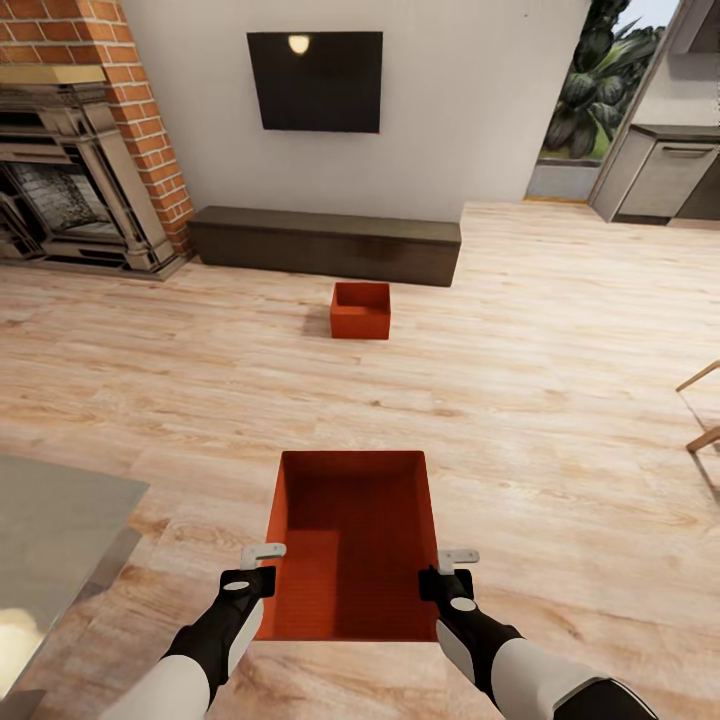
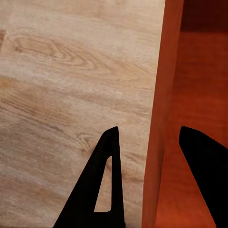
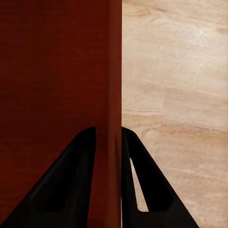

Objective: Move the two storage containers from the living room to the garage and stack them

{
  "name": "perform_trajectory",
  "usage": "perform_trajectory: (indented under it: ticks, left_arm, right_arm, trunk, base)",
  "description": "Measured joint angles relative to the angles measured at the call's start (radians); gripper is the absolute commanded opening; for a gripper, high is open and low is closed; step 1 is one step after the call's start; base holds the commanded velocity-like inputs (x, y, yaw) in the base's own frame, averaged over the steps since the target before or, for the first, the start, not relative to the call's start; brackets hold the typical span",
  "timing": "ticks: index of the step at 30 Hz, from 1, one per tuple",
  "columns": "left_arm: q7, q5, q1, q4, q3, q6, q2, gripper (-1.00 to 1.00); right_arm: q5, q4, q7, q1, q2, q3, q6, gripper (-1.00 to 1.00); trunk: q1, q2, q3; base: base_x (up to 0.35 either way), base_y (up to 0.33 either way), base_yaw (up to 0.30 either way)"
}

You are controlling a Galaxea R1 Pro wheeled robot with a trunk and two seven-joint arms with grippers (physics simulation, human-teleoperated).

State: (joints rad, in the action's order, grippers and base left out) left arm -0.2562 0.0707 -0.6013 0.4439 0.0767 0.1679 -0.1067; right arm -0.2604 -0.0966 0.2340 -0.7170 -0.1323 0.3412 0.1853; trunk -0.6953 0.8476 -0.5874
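the living room's light wood plank floor [image 1: 560, 330] spreads across the scene, with a white wall [image 1: 450, 110] at the far side. a red brick fireplace [image 1: 80, 140] stands at the far left, a black wall tv [image 1: 315, 80] hangs on the wall, and a long low dark bench [image 1: 325, 243] runs beneath it. a grey slab [image 1: 55, 540] shows at the near left.

the near storage container [image 1: 350, 545], an orange-red open-top bin, sits close in front of the robot between both arms. the far storage container [image 1: 361, 310], alike in colour, rests on the planks just in front of the bench, well apart from the near one.

the left gripper [image 2: 148, 183] straddles the near bin's left wall, its fingers [image 2: 107, 185] set wide, one outside over the planks and one inside, with a gap to the wall. the right gripper [image 3: 108, 183] has its fingers [image 3: 78, 185] closed narrow, pinching the bin's right wall between them.
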Motion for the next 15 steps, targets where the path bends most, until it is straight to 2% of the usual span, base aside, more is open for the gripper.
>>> perform_trajectory:
  ticks: [15]
  left_arm:
    - [-0.002, 0.000, 0.000, 0.000, 0.001, 0.000, 0.000, -1.00]
  right_arm:
    - [0.000, 0.000, 0.000, 0.000, 0.000, 0.001, 0.001, -1.00]
  trunk:
    - [0.058, -0.105, 0.069]
  base:
    - [0.000, 0.000, 0.000]
